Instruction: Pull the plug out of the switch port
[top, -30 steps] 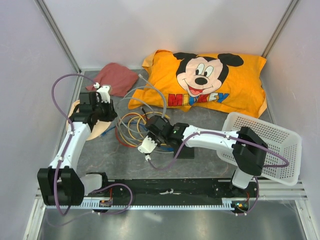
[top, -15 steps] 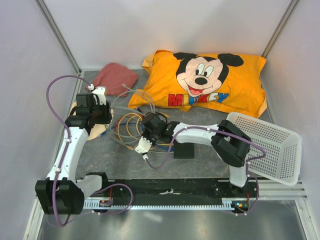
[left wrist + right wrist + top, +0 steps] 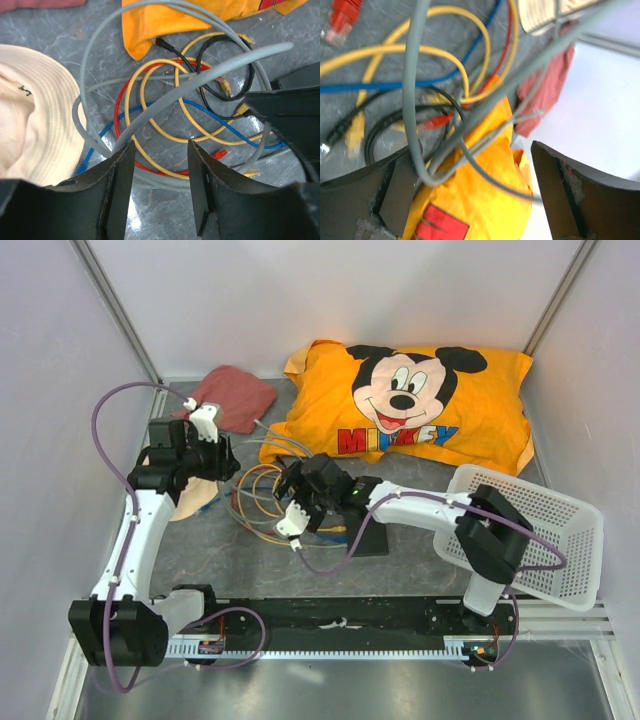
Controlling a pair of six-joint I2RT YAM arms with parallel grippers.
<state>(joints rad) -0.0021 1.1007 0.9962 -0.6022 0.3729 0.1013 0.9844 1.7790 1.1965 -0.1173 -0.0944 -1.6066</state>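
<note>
Bright, even light — soft shadows, blurred close-up right-wrist view.

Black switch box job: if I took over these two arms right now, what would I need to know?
Left claw: open, thick grey cable passing its fingertips, not pinched.
Right claw: open over the tangle of coloured cables.
Flat matte black switch box: on the table beside the right arm, partly hidden; port and plug not visible.
Done: nothing gripped. Left: find the plug, grip it, pull it out.
</note>
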